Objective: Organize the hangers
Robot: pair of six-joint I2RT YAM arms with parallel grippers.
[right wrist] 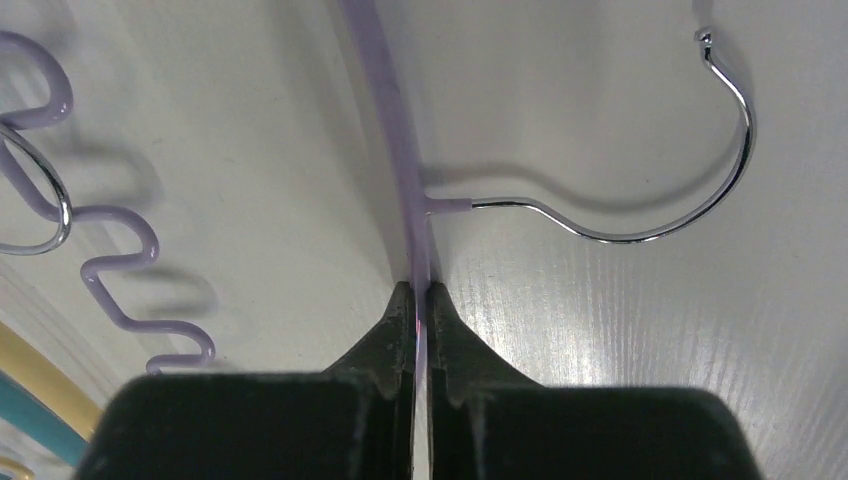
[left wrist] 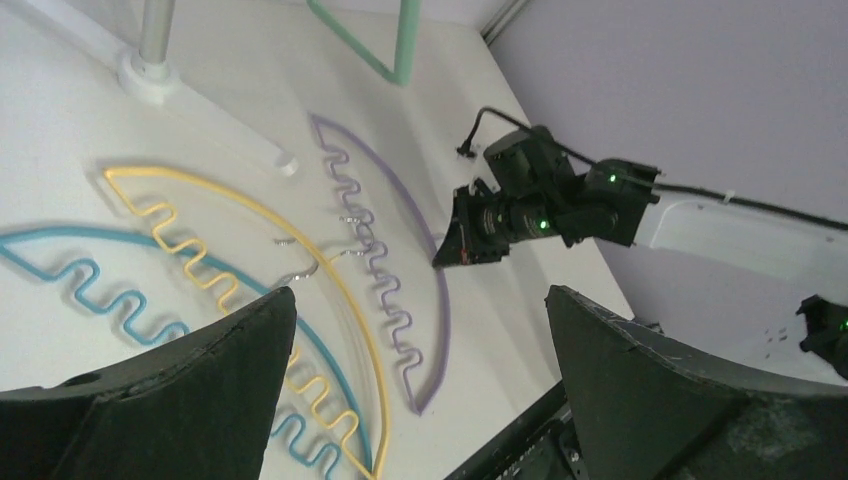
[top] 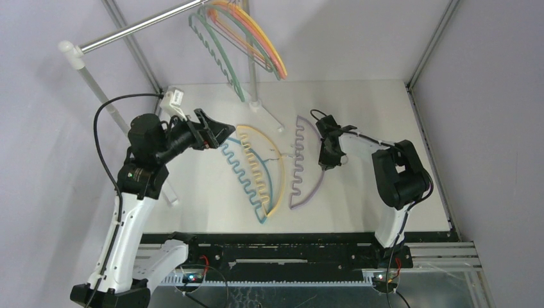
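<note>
Tabletop (top: 385, 115), white, fills the middle of the overhead view. A silver rail (top: 141, 25) crosses the upper left on white posts. A bunch of hanging hangers (top: 256, 38) sits at top center: green with a wavy edge, then pink, orange and yellow. Their tops are cut off by the upper edge of the frame, so where the hooks meet the rail cannot be seen.

Three more hangers lie flat at the center of the tabletop, each a thin arch with a wavy lower bar. From left to right they are a teal hanger (left wrist: 60, 231), a yellow hanger (left wrist: 190, 178) overlapping it, and a purple hanger (left wrist: 443, 320) just beside them and apart. In the left wrist view, the middle parts of the teal and yellow ones' wavy bars are hidden behind the dark left jaw.

The left gripper (left wrist: 420, 295) hovers above the left side of the tabletop, jaws spread wide with nothing between them.

The right gripper (right wrist: 420, 290) is at the purple hanger's outer arch. From overhead, the grip itself is too small to make out. Only the right wrist view shows it: the jaws are pinched tight on the purple arch, just beside the stem of its wire hook (right wrist: 742, 140), which lies on the tabletop at upper right.
</note>
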